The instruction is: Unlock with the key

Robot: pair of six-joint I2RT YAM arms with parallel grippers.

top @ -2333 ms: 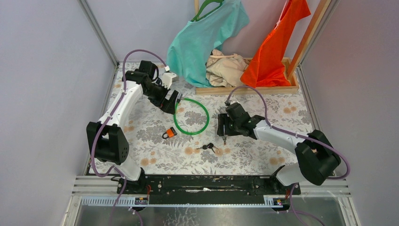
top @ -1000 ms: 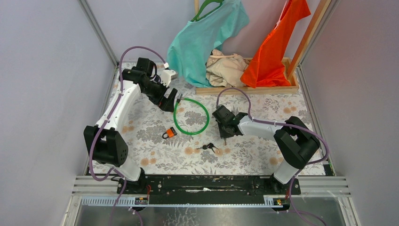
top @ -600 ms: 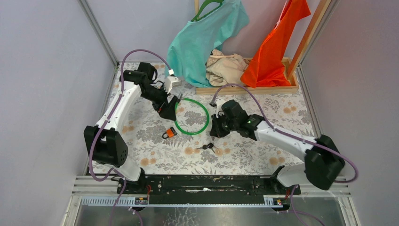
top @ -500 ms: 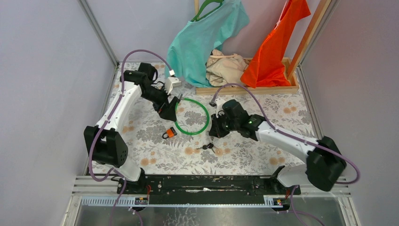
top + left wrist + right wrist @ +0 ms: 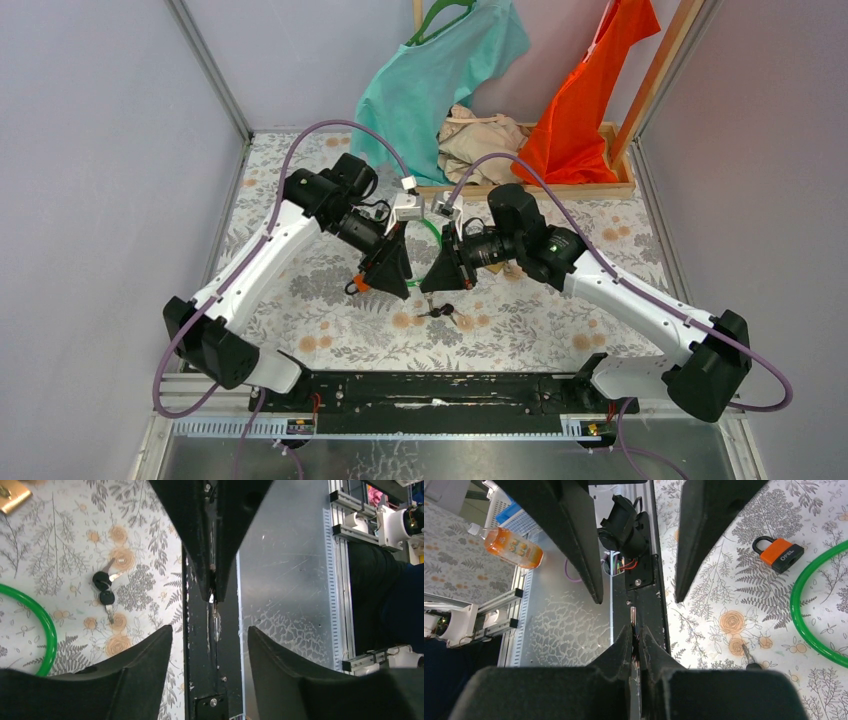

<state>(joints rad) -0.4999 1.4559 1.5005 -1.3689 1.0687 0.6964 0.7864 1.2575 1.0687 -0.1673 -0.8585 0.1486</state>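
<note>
One orange padlock (image 5: 781, 554), body marked "OPEL", near keys (image 5: 105, 598).

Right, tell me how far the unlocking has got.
Done: a key is picked up; the padlock lies shackle closed. In hand: the open left gripper and shut right gripper, holding a key, hover facing each other near the other keys, which lie untouched on the table. Left: hand over the key, steady the padlock, insert, turn.

White arms (image 5: 258, 265) with black joints (image 5: 215, 345) and purple cables (image 5: 322, 125).

Orange padlock (image 5: 781, 554), green hoop (image 5: 794, 605), grey-floral tablecloth (image 5: 560, 322).
</note>
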